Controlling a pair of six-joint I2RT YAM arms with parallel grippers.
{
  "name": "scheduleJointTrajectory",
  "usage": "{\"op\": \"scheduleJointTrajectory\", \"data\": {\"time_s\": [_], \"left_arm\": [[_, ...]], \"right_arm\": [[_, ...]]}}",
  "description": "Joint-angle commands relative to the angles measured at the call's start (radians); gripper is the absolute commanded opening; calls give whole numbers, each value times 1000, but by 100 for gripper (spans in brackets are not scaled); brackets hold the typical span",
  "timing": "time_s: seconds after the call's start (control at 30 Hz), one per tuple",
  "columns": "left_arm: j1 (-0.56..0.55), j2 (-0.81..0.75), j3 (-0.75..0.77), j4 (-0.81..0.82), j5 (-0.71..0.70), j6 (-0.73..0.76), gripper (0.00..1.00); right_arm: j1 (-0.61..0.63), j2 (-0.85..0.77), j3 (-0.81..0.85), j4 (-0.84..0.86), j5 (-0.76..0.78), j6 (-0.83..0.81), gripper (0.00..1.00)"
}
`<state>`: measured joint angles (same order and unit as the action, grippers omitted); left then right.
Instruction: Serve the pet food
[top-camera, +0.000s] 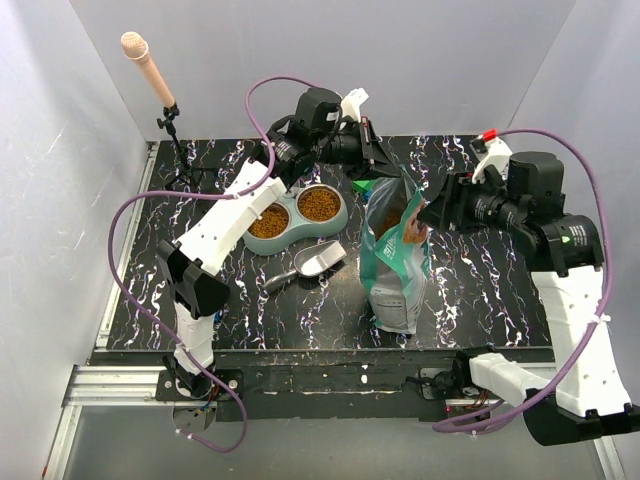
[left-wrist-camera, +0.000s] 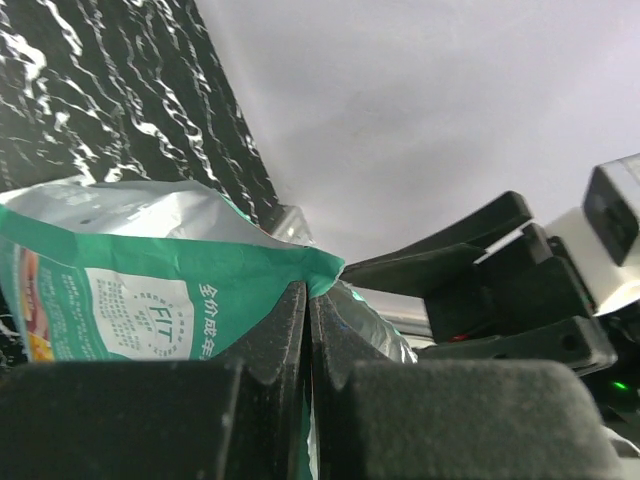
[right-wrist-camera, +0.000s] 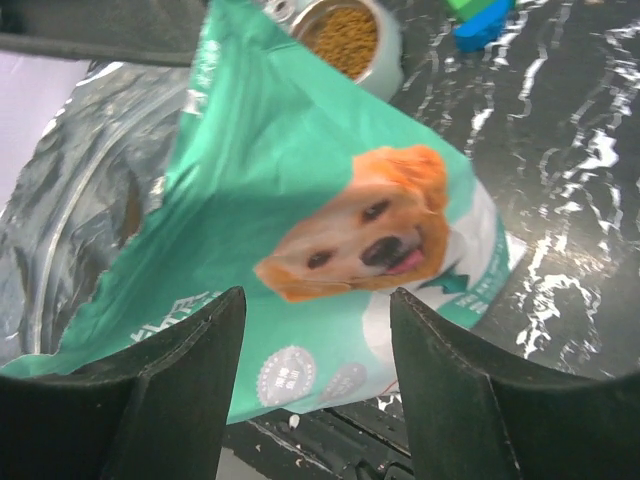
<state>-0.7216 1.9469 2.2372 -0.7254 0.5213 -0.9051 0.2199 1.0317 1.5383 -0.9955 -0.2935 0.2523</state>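
Black marbled worktop (top-camera: 480, 290) in a white-walled booth: both bowls filled, bag held upright.

From above, the pet food (top-camera: 320, 204) fills both cups of the double bowl (top-camera: 294, 236) in orange-brown heaps, a metal scoop (top-camera: 320, 261) lies beside it, and the dog-food bag (top-camera: 395, 270) stands open between the left fingers (top-camera: 385, 165) and right fingers (top-camera: 432, 212). In the left wrist view the left fingers (left-wrist-camera: 270, 340) are pinched tight on the bag's (left-wrist-camera: 150, 290) teal top edge. In the right wrist view the right fingers (right-wrist-camera: 180, 380) stand well apart and hold nothing, the bag (right-wrist-camera: 330, 230) just beyond them and one filled cup (right-wrist-camera: 345, 35) behind. Serving looks done. The bag probably wants steadying, so keep the pinch while the right fingers close on its rim.
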Motion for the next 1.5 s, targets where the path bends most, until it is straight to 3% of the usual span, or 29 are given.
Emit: {"op": "scheduleJointTrajectory", "data": {"time_s": [0.0,0.2,0.37,0.47,0.63,0.73,1.07,1.27,1.4,1.47], "left_arm": [[22,-48,25,244,219,-126,0],[22,-39,32,250,247,-158,0],[21,-19,45,259,256,-181,0],[21,1,55,256,275,-195,0],[22,18,64,256,312,-216,0],[21,33,78,257,341,-225,0],[21,76,98,296,431,-271,0],[19,93,111,331,456,-291,0],[17,75,78,357,438,-284,0],[17,43,52,347,395,-244,17]], "right_arm": [[-19,-24,-26,167,-214,-79,67],[-56,34,-23,146,-32,-90,65],[-90,59,-10,130,-13,-100,58],[-88,80,0,162,-212,-195,52],[-82,97,-50,318,-438,-292,55],[-80,88,-101,411,-484,-323,68],[-73,125,-204,564,-627,-389,69],[-65,120,-265,569,-673,-391,60],[-63,87,-334,649,-670,-325,35],[-62,70,-348,647,-641,-323,24]]}}
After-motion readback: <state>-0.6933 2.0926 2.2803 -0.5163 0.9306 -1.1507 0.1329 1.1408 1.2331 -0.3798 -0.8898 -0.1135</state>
